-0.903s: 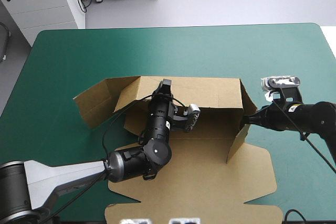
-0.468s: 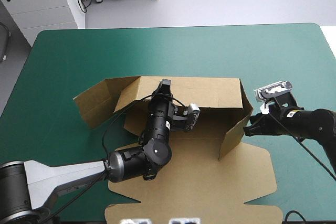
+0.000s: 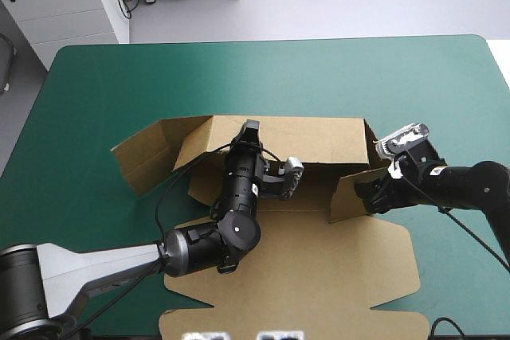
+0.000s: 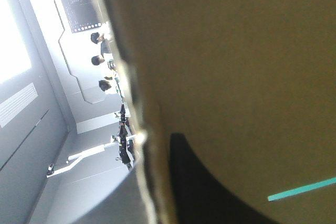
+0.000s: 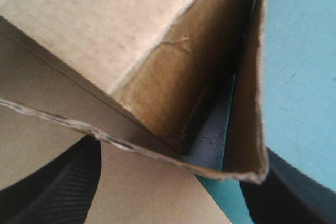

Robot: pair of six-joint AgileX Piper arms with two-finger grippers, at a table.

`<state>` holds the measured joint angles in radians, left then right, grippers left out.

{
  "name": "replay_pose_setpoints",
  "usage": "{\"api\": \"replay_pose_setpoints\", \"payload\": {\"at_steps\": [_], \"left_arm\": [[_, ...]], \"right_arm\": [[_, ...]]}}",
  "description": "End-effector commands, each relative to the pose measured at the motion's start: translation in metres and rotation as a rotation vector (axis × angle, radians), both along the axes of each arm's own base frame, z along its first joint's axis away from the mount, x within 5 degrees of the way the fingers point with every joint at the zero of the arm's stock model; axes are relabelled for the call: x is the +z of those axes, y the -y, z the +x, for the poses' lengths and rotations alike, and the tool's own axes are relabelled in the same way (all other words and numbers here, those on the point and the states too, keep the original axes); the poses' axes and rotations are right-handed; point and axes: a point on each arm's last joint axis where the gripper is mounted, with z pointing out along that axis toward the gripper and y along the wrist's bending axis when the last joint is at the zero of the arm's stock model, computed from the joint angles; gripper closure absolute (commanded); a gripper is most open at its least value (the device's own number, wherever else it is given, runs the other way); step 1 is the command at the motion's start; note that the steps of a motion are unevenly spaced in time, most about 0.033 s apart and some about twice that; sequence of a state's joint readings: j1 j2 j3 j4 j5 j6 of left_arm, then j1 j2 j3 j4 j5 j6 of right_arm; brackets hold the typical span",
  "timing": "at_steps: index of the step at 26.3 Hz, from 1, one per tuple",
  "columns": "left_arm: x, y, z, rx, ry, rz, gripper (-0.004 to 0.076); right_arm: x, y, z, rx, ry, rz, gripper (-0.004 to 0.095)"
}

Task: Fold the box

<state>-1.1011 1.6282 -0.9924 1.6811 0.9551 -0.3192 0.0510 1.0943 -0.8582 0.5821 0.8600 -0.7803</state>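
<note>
Lengthwise, the box [image 3: 319,268] runs left to right.

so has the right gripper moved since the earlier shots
Yes. The right gripper has moved left, away from the table's right edge, toward the box's middle, pushing the side flap inward.

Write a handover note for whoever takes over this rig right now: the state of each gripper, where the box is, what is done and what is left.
Left gripper: shut on the box, at the top edge of the raised rear wall.
Right gripper: open, both fingers on the outer side of the right end flap, which stands turned inward over the base.
The box sits mid-table on the teal-green cover, its front panel flat toward the near edge.
Done: rear wall up, right end flap turned in.
Left: the left end flaps splay outward and need bringing in; then probably raise and tuck the front.
</note>
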Motion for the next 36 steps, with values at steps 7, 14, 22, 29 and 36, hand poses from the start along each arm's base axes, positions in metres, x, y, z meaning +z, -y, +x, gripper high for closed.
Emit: {"api": "replay_pose_setpoints", "payload": {"at_steps": [7,14,22,29,36], "left_arm": [[0.015,-0.004,-0.002,0.023,0.035,-0.038,0.0731],[0.017,-0.005,-0.002,0.031,0.059,-0.029,0.0731],[0.022,-0.001,-0.002,-0.016,0.12,-0.007,0.0731],[0.022,0.001,-0.002,-0.042,0.123,-0.025,0.0731],[0.023,0.002,-0.002,-0.054,0.137,-0.018,0.0731]], "right_arm": [[-0.012,-0.003,-0.001,-0.044,0.027,0.08,0.0308],[-0.028,-0.005,-0.001,-0.101,0.084,0.184,0.0373],[-0.029,-0.006,0.006,-0.116,0.115,0.221,0.0446],[-0.035,-0.03,0.013,-0.073,0.152,0.195,0.0531],[-0.032,-0.031,0.016,-0.124,0.199,0.187,0.068]]}}
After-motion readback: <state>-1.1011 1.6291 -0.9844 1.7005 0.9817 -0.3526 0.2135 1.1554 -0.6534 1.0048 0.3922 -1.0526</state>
